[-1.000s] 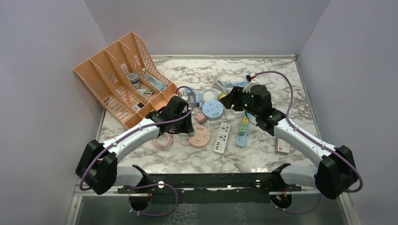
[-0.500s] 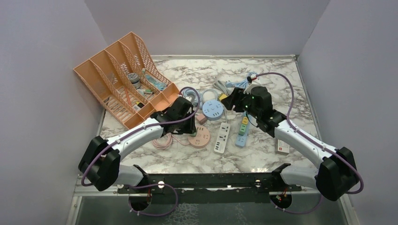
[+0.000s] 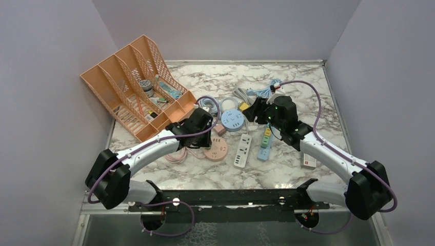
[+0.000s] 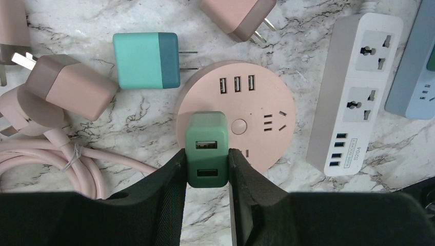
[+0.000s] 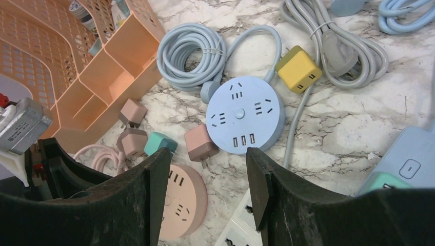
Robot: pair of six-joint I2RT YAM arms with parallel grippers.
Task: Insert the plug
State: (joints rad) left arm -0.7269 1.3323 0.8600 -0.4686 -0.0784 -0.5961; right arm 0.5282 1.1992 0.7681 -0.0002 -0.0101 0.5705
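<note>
- Green plug [image 4: 206, 148] is clenched in the left pincer [image 4: 206, 156], lower centre of the wrist view, over the near edge of the pink round socket [image 4: 256, 118].
- Left arm [image 3: 154, 143] has barely moved, holding there; pressing in likely comes next.
- Right pincer [image 5: 208, 154] hangs released, empty.

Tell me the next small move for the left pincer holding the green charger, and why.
Probably press straight down, with the grip kept shut. The left pincer clamps the green charger upright, USB ports facing the camera, over the pink round strip, just left of its button. Whether it is fully seated cannot be seen, so a short push seems the safest step.
</note>
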